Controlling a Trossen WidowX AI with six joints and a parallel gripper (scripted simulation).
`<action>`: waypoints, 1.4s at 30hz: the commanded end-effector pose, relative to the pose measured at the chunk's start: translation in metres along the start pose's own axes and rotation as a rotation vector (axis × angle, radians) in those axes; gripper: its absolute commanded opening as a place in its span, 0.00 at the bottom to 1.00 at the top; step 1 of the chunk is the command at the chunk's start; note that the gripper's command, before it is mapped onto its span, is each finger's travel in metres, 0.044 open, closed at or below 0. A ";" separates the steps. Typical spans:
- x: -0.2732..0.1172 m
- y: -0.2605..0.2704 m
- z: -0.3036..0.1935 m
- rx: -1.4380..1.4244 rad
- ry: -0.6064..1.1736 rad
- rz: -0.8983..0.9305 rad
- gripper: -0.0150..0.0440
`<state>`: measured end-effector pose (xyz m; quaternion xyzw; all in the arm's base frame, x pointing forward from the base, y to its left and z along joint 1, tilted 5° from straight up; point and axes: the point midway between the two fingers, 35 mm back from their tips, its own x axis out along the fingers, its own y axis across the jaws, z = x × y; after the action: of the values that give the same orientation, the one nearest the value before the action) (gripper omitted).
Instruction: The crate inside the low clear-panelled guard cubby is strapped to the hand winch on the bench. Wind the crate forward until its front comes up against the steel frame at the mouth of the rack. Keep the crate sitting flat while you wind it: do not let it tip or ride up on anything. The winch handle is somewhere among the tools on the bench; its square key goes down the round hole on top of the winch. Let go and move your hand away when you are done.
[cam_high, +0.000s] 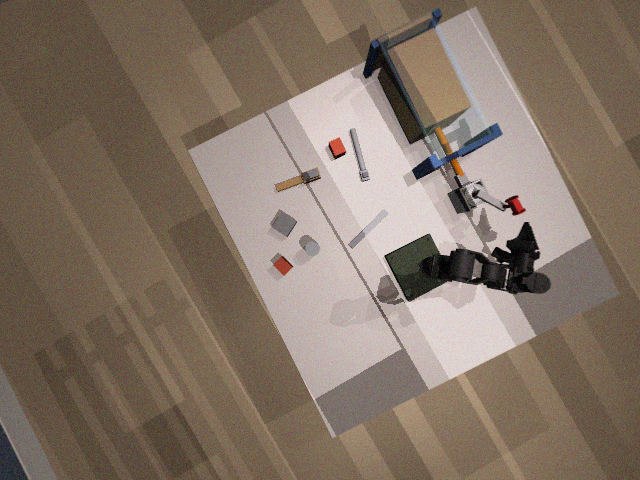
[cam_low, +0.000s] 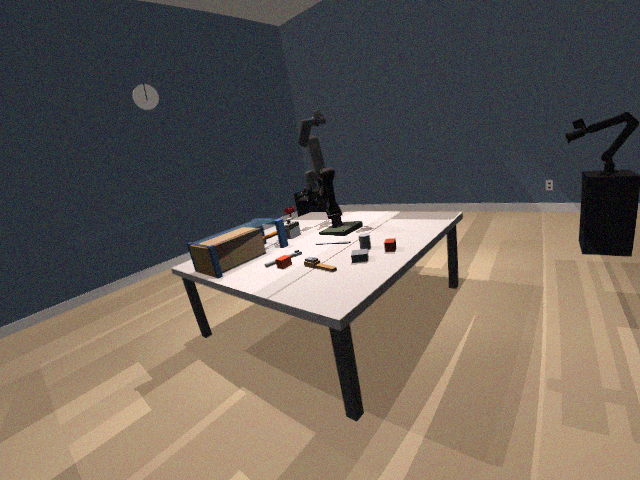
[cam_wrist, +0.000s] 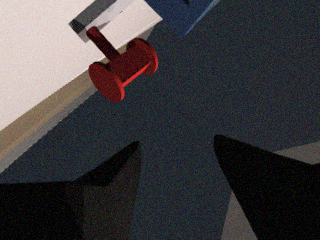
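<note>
The tan crate (cam_high: 431, 77) (cam_low: 235, 253) sits in the clear-panelled cubby and looks flat. A gap spanned by the orange strap (cam_high: 443, 140) (cam_low: 270, 235) separates its front from the blue frame (cam_high: 480, 140) (cam_low: 284, 232) at the mouth. The grey winch (cam_high: 471, 196) (cam_low: 292, 230) has the crank handle mounted on top, its arm reaching out to a red spool-shaped grip (cam_high: 514, 205) (cam_low: 288, 210) (cam_wrist: 123, 69). My gripper (cam_high: 511, 239) (cam_wrist: 177, 144) is partly open and empty. The key inside the winch is hidden.
The arm stands on a dark green base plate (cam_high: 410, 260). A grey bar tool (cam_high: 358, 155), a flat strip (cam_high: 368, 228), a wooden-handled tool (cam_high: 297, 180), a grey block (cam_high: 283, 223), a grey cylinder (cam_high: 311, 248) and red blocks (cam_high: 337, 147) (cam_high: 282, 265) lie on the bench.
</note>
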<state>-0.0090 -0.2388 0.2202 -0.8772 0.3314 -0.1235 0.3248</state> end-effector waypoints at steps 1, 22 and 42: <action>0.000 -0.011 -0.025 -0.279 -0.001 0.002 0.66; -0.002 -0.034 -0.060 -0.712 0.004 0.007 0.66; 0.048 -0.013 -0.114 0.440 0.122 -0.020 1.00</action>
<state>-0.0188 -0.2794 0.3038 -0.8982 0.3459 -0.1310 0.2378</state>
